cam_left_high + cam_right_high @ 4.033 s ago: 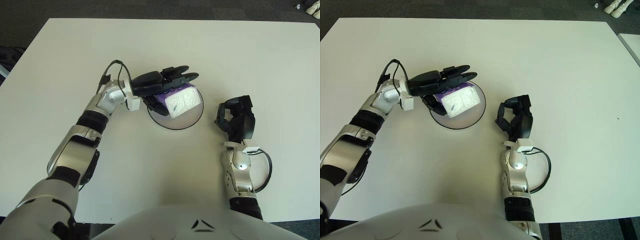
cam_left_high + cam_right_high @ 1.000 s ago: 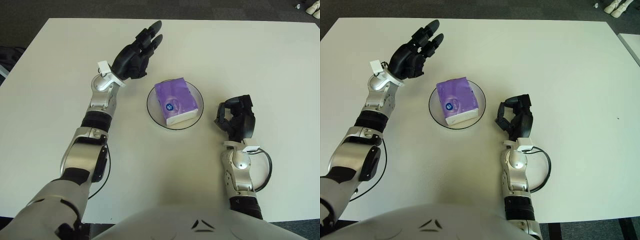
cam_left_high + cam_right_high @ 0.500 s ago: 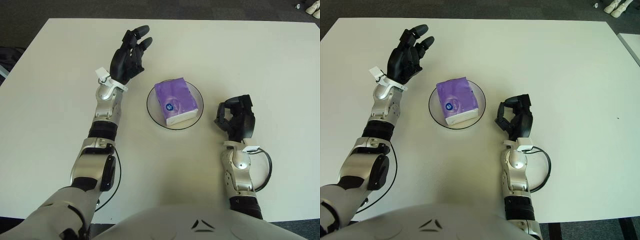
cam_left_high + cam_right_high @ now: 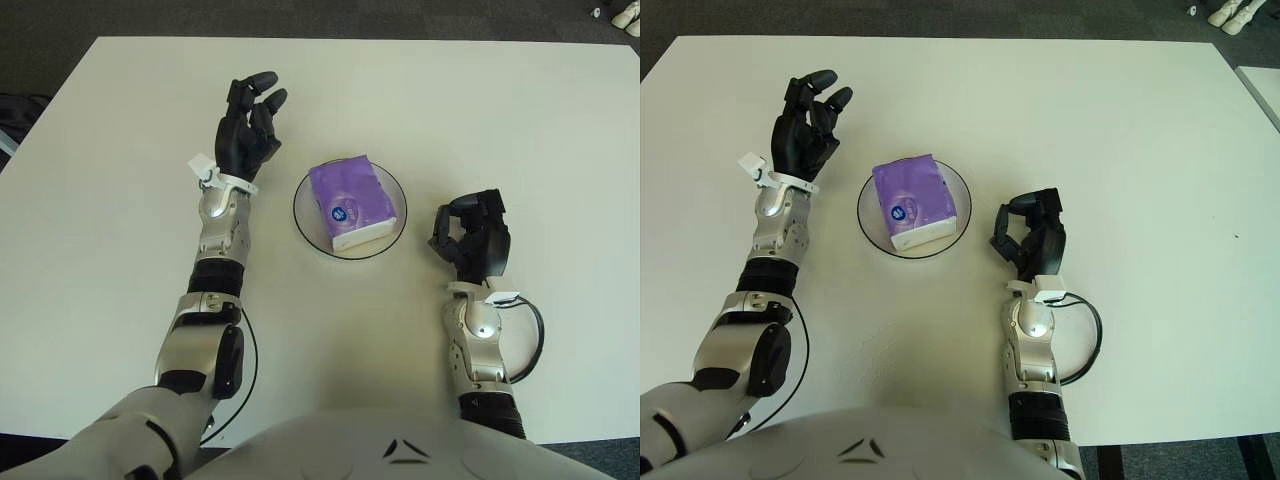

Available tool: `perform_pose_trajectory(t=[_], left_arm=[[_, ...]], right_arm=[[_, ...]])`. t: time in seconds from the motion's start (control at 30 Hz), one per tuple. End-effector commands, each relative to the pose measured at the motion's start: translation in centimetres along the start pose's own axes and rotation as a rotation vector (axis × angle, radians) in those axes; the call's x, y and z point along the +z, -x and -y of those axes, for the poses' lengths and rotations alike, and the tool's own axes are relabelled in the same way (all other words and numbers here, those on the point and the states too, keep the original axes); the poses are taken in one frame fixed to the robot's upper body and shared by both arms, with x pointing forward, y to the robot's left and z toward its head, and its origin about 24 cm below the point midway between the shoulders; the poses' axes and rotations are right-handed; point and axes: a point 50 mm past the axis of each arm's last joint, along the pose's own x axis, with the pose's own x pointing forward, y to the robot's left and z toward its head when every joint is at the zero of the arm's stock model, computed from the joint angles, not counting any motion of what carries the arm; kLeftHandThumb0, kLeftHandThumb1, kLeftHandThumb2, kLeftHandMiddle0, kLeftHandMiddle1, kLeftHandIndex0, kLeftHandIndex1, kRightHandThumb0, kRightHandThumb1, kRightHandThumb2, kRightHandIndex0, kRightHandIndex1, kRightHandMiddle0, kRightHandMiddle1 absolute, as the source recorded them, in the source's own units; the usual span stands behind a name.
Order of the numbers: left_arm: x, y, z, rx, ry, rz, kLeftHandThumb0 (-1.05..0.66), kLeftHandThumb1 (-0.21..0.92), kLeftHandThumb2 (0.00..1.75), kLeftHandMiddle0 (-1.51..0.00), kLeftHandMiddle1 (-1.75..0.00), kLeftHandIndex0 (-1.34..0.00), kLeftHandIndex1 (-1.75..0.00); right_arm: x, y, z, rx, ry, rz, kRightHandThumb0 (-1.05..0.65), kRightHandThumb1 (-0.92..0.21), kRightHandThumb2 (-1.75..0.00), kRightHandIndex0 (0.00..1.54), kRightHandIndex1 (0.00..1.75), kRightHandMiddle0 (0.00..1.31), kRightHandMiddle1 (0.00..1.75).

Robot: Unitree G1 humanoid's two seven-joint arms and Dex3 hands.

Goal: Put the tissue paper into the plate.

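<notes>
The left hand [image 4: 247,125] was raised left of the plate [image 4: 310,226], fingers loosely spread and holding nothing. In the left eye view there were one plate, one tissue pack [image 4: 350,202] lying inside it, two hands and one white table [image 4: 520,130]. The right hand [image 4: 472,240] stood right of the plate, fingers curled on nothing.

In the right eye view the count was the same: one pack [image 4: 913,200] in one plate [image 4: 872,228]. Half a second earlier the left hand [image 4: 807,118] had been higher and further from the robot; the right hand [image 4: 1032,240] had not moved.
</notes>
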Motion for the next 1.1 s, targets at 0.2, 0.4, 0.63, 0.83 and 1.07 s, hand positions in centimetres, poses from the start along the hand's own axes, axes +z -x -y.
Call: perform_pose_trajectory(t=[0.2,0.4,0.63,0.83,1.07], left_arm=[[-0.9,2.1,0.0,0.118,-0.017,-0.004,-0.41,0.77,1.21,-0.12,-0.9,0.0,-1.33],[-2.3,3.9,0.2,0.17,0.003,-0.03,-0.4,0.74,1.26,-0.11,-0.91,0.0,-1.3],[-3.1,4.6,-0.2,0.218,0.066,-0.066,-0.38,0.71,1.3,-0.11,-0.91,0.0,-1.3],[-3.8,5.5,-0.4,0.249,0.122,-0.087,-0.37,0.71,1.32,-0.11,-0.91,0.0,-1.28],[-4.7,6.7,-0.3,0.274,0.208,-0.107,-0.36,0.72,1.32,-0.11,-0.91,0.0,-1.28]], right_arm=[[-2.6,2.1,0.6,-0.056,-0.005,-0.164,-0.41,-0.56,-1.02,0.62,1.64,0.42,1.75],[-2.6,2.1,0.6,-0.055,-0.004,-0.165,-0.41,-0.56,-1.01,0.62,1.64,0.42,1.75],[-2.6,2.0,0.5,-0.048,-0.005,-0.159,-0.41,-0.56,-1.01,0.63,1.64,0.42,1.75],[-2.6,2.0,0.5,-0.045,-0.001,-0.166,-0.41,-0.56,-1.01,0.64,1.64,0.42,1.75],[-2.6,2.1,0.6,-0.05,-0.001,-0.177,-0.41,-0.56,-1.01,0.64,1.64,0.42,1.75]])
